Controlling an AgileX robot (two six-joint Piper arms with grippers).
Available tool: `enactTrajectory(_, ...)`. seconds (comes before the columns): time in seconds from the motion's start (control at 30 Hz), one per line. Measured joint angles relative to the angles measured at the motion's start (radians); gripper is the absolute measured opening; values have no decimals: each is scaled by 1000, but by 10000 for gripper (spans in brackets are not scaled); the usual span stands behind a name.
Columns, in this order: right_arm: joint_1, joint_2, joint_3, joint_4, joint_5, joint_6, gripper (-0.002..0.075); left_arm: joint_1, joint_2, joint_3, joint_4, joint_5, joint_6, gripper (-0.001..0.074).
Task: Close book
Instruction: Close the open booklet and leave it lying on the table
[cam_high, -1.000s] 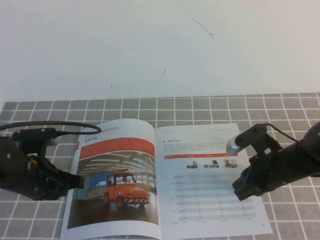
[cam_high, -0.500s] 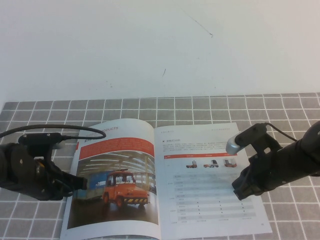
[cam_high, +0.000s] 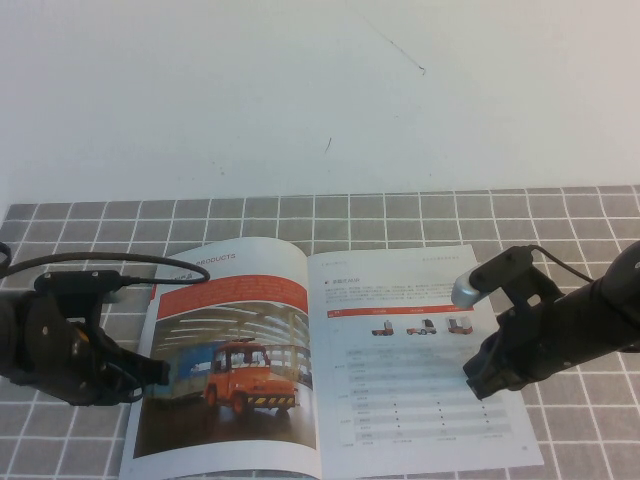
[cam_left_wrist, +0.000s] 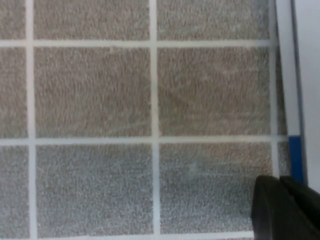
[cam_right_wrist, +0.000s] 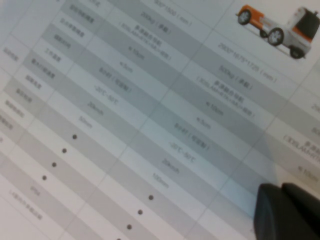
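The open book lies flat on the tiled mat, with an orange truck photo on its left page and tables on its right page. My left gripper sits low at the outer edge of the left page, its fingers pressed together and holding nothing. In the left wrist view the left gripper rests on the mat beside the book's blue-striped edge. My right gripper hovers over the right page, shut and empty. In the right wrist view the right gripper is above the table rows of the page.
A grey tiled mat covers the near part of the white table. A black cable loops from the left arm toward the book's top left corner.
The left arm has crept slightly toward the near edge, staying beside the book's left page edge. The right arm and the book have not moved.
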Motion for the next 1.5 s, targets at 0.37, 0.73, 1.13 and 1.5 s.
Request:
enactTrajectory(0.37,0,0,0,5,4,2,-2,-41,9,-5,-23,9,-2,-3)
enactTrajectory(0.73,-2,2,0,54,5,3,-2,-243,11,-7,-74,-8,1,-4)
enactTrajectory(1.13,-2,6,0,98,7,3,-2,-372,19,-36,-215,-43,6,-4)
enactTrajectory(1.5,-2,8,0,121,11,3,-2,-383,19,-204,-342,102,69,-4)
